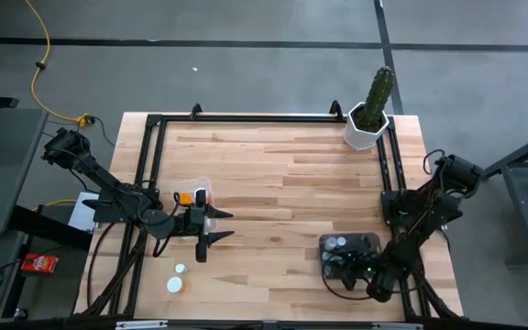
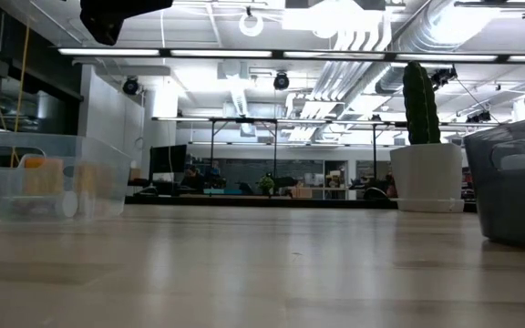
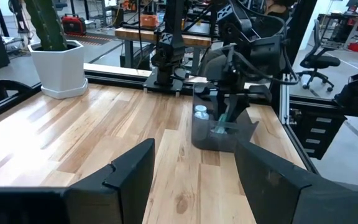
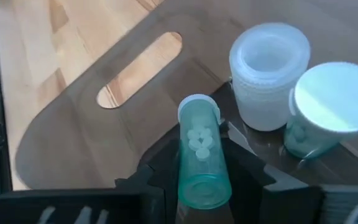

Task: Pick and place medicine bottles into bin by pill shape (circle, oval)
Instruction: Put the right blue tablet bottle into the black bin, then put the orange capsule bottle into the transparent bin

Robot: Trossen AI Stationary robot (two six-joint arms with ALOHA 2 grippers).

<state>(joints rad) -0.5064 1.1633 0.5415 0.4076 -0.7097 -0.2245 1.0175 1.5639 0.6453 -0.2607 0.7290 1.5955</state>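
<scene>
Holding a pale green bottle (image 4: 202, 155) of round pills between its fingers, the right gripper (image 4: 204, 180) sits inside the dark bin (image 1: 348, 247) at the table's (image 1: 282, 174) near right, where two white-capped bottles (image 4: 272, 74) already stand. Release is not yet made. The left gripper (image 1: 216, 226) hovers with fingers spread wide and empty, just beside the clear bin (image 1: 193, 194) at the left edge, which holds an orange bottle (image 1: 183, 197). Two further bottles (image 1: 177, 277) remain on the table near the left front edge. Judged progress: roughly half complete; at least two placements remain after the current one
</scene>
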